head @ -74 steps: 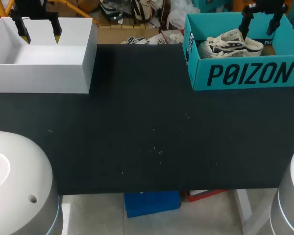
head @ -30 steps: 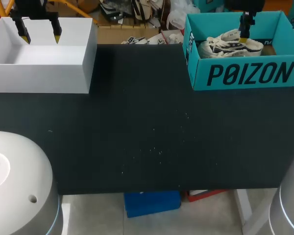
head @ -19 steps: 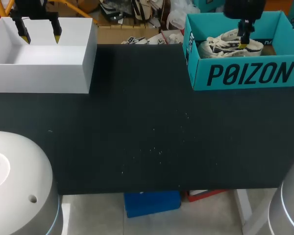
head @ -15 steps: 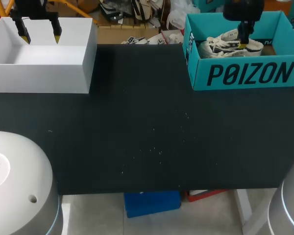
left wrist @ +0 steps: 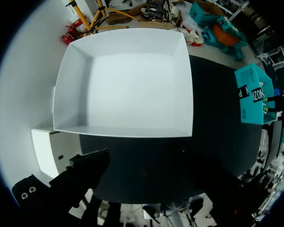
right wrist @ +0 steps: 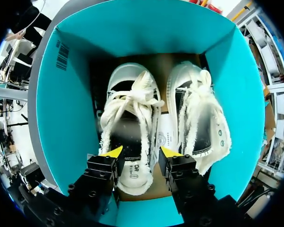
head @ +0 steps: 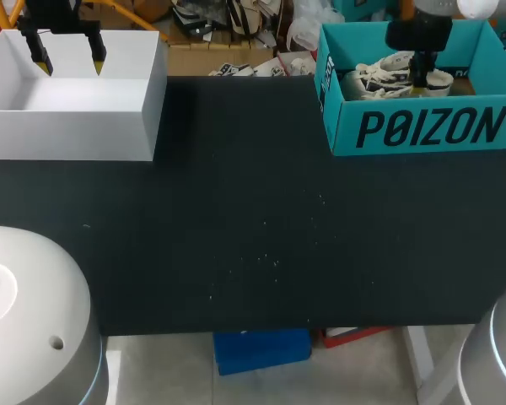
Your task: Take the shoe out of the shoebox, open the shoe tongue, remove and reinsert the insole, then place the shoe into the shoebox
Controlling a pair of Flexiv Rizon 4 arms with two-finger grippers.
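The teal shoebox stands at the desk's far right corner, with two pale lace-up shoes lying side by side inside it. The right gripper is down inside the box, its yellow-tipped fingers apart on either side of the heel end of one shoe; whether they touch it I cannot tell. The second shoe lies just beside it. At the far left corner the left gripper hangs with its fingers spread above an open white box.
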